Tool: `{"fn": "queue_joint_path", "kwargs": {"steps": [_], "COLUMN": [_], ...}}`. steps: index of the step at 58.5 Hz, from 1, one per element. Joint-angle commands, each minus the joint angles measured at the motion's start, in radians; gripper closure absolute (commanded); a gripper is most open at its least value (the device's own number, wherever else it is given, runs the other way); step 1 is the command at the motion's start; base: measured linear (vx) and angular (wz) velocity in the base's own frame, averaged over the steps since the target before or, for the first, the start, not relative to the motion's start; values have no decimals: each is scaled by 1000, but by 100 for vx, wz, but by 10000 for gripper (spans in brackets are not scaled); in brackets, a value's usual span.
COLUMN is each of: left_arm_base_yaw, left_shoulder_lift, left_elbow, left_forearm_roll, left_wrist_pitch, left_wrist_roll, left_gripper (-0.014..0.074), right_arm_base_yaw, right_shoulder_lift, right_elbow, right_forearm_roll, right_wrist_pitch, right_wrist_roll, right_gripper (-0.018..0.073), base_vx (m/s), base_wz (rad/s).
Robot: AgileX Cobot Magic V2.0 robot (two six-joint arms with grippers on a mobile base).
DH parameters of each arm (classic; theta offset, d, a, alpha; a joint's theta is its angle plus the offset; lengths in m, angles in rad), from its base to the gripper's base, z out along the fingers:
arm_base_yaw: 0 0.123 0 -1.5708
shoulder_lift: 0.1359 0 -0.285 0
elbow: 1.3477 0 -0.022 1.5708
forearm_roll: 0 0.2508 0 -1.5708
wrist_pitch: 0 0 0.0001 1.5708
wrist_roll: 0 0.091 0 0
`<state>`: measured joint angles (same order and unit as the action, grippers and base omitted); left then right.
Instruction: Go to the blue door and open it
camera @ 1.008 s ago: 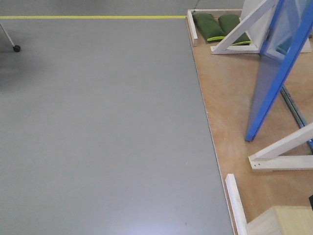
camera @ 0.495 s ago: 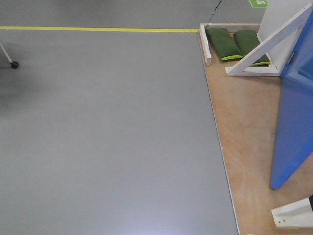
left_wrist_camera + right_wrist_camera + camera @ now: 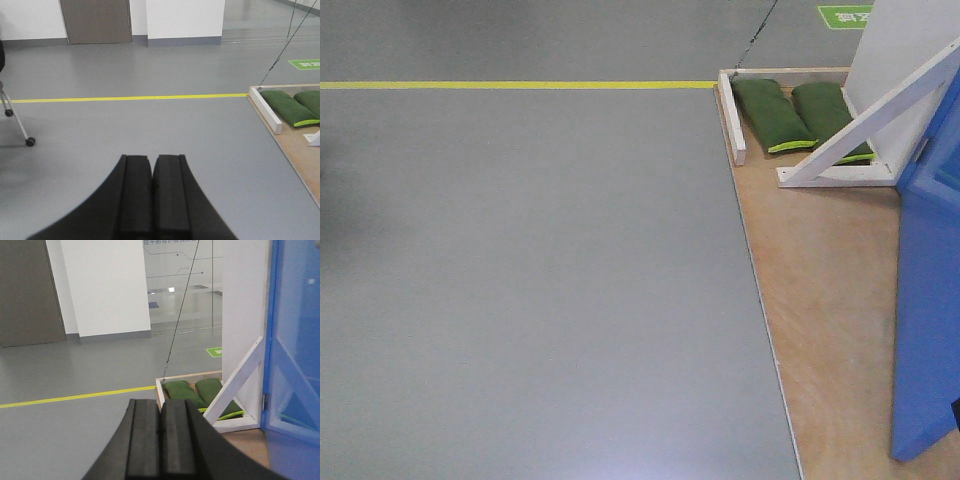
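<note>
Exterior front-facing view: the blue door (image 3: 927,300) stands at 3 o'clock against the frame edge, on a plywood platform (image 3: 820,300). I judge the approach only part done, since just the lower panel shows and no handle is in sight. The left end effector (image 3: 152,167) and right end effector (image 3: 160,412) both have their pads pressed together on nothing, presumably stowed for driving. From the right wrist the door fills 3 o'clock, with a white diagonal brace (image 3: 234,381) just beside it. Two green sandbags (image 3: 790,113) lie by that brace's foot at 1 o'clock, probably as ballast. The platform's edge and a white batten (image 3: 732,120) could block the wheels. A yellow floor line (image 3: 520,85) crosses at 11 o'clock.
</note>
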<state>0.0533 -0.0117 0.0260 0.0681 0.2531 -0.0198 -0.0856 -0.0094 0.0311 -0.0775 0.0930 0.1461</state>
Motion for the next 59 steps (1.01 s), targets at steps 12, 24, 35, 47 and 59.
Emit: {"fn": "queue_joint_path", "kwargs": {"steps": [12,24,35,47,59], "left_arm_base_yaw": [-3,-3,-3,-3,-3], "left_shoulder_lift": [-16,-16,-16,-15,-14], "left_elbow": [-26,-26,-26,-27,-27], "left_forearm_roll": [-3,-3,-3,-3,-3], "left_wrist_pitch": [-81,-81,-81,-80,-80], "left_wrist_roll": [-7,-7,-7,-7,-7], "left_gripper": [524,524,524,524,524], "right_arm_base_yaw": [2,2,2,2,2], "right_shoulder_lift": [-17,-16,-16,-16,-16], "right_elbow": [0,0,0,0,0], "right_forearm_roll": [-5,-5,-5,-5,-5], "right_wrist_pitch": [-82,-82,-84,-83,-83], "right_wrist_roll": [-6,-6,-6,-6,-6], "right_gripper": [548,548,548,548,548], "base_vx": [33,29,25,15,7], "base_wz": [-1,2,2,0,-1]}}
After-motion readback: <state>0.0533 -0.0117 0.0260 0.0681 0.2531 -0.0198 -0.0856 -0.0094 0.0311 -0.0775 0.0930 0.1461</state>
